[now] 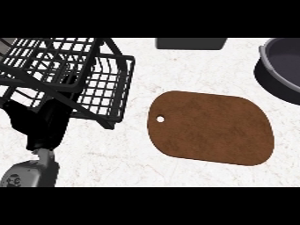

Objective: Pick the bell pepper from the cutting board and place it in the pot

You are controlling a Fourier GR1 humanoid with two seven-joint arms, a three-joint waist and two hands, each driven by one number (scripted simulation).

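The brown cutting board (pixel 207 127) lies flat on the counter right of centre, with a small hole near its left edge and nothing on it. The dark grey pot (pixel 283 83) stands at the upper right, cut off by the view's edge; the part of its inside that shows holds nothing. No bell pepper shows anywhere. My left hand (pixel 40 127) rests open at the lower left, fingers up, its black shape overlapping the wire rack, with the grey forearm (pixel 30 173) below it. My right hand is out of view.
A black wire dish rack (pixel 61 70) fills the upper left, its corner reaching toward the board. A dark flat object (pixel 190 43) sits at the top centre edge. The white marbled counter (pixel 113 158) runs between rack and board.
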